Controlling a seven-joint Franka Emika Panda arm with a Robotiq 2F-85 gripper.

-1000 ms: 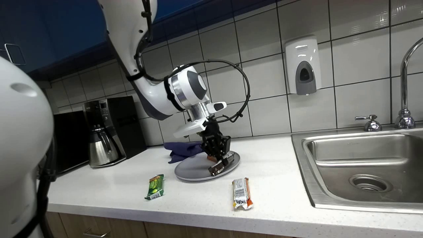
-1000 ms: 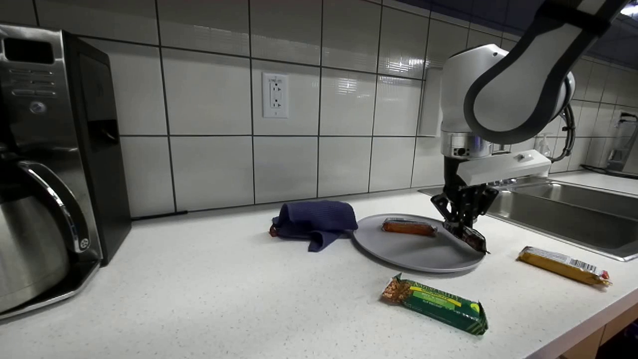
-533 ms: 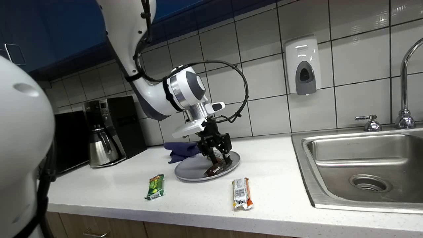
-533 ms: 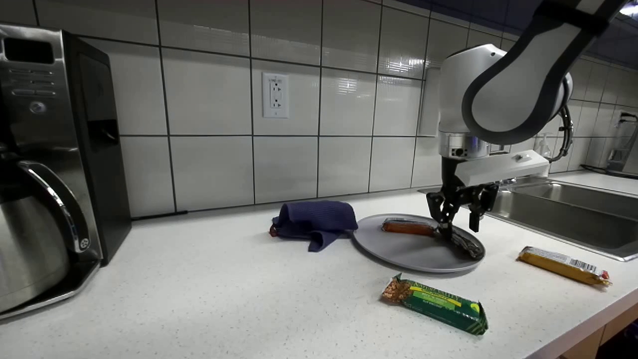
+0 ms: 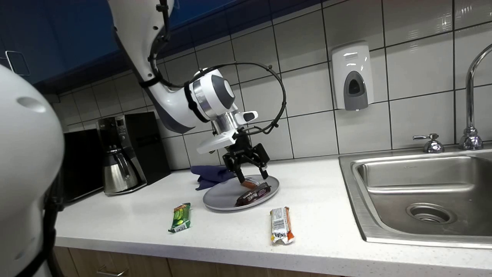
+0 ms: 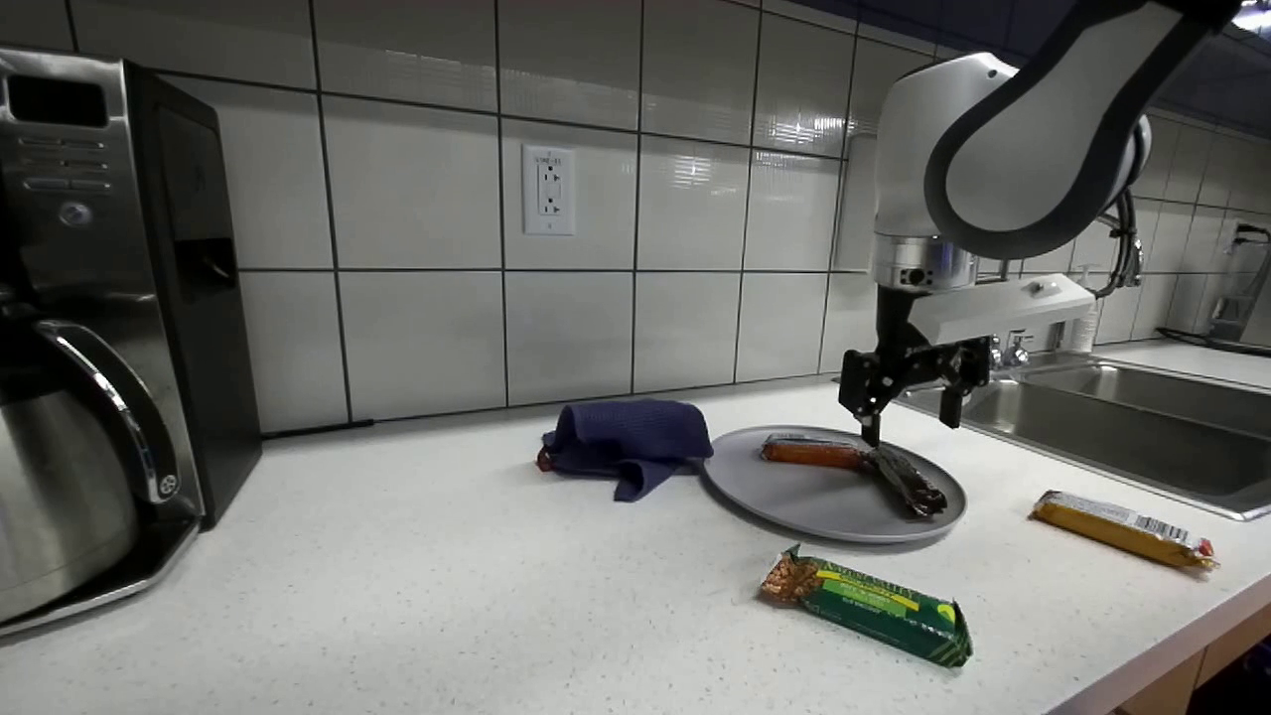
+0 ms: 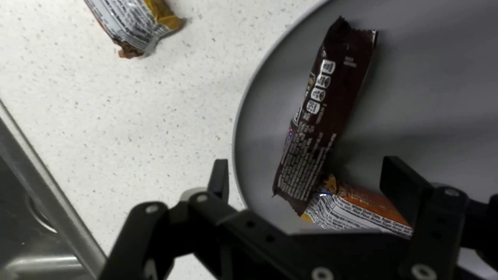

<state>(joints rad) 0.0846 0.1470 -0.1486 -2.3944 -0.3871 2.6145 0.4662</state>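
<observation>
My gripper (image 5: 253, 178) hangs open just above the grey plate (image 5: 219, 198), nothing between its fingers. Below it a dark brown wrapped bar (image 6: 906, 482) lies on the plate near the rim. An orange wrapped bar (image 6: 814, 452) rests beside it; in the wrist view one end of the brown bar (image 7: 327, 101) overlaps the end of the orange bar (image 7: 358, 210). There the jaws stand wide apart, one finger (image 7: 220, 181) outside the plate's rim and the other over the plate, hiding part of the orange bar.
A green wrapped bar (image 6: 874, 606) and a yellow-and-white one (image 6: 1122, 531) lie on the counter in front of the plate. A purple cloth (image 6: 631, 442) sits beside the plate, a reddish end (image 6: 544, 460) poking out beneath. There is a coffee maker (image 5: 127, 154) and a metal sink (image 5: 348, 192).
The gripper, closed on the brown bar a second ago, has opened and let it go on the plate. It has since risen a little, and the bar has settled flat.
</observation>
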